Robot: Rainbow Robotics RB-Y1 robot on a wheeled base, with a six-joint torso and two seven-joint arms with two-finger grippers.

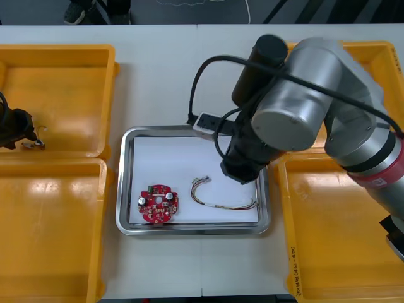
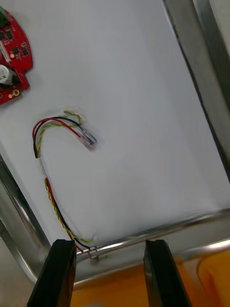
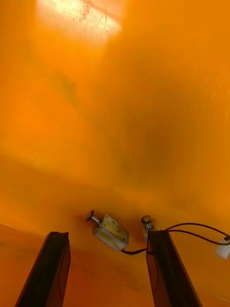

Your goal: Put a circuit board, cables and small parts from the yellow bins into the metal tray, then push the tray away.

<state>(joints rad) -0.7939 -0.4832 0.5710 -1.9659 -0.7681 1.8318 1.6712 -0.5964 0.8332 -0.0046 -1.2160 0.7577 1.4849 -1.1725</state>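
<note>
The metal tray (image 1: 124, 189), white inside, holds a round red circuit board (image 1: 159, 203) and a red and yellow cable (image 1: 224, 197). My right arm (image 1: 297, 101) hangs over the tray's right side. In the right wrist view my right gripper (image 2: 110, 273) is open above the tray's rim (image 2: 199, 62), close to one end of the cable (image 2: 52, 144), with the circuit board (image 2: 12, 67) farther off. My left gripper (image 1: 19, 129) is low in the far left yellow bin (image 1: 63, 95). It is open, with a small metal part (image 3: 110, 231) on a black wire between its fingers (image 3: 170, 268).
Yellow bins stand at the near left (image 1: 50, 233), near right (image 1: 341, 240) and far right (image 1: 382, 57). A white connector (image 3: 223, 249) ends the part's black wire. A black cable loops off the right arm above the tray's far rim.
</note>
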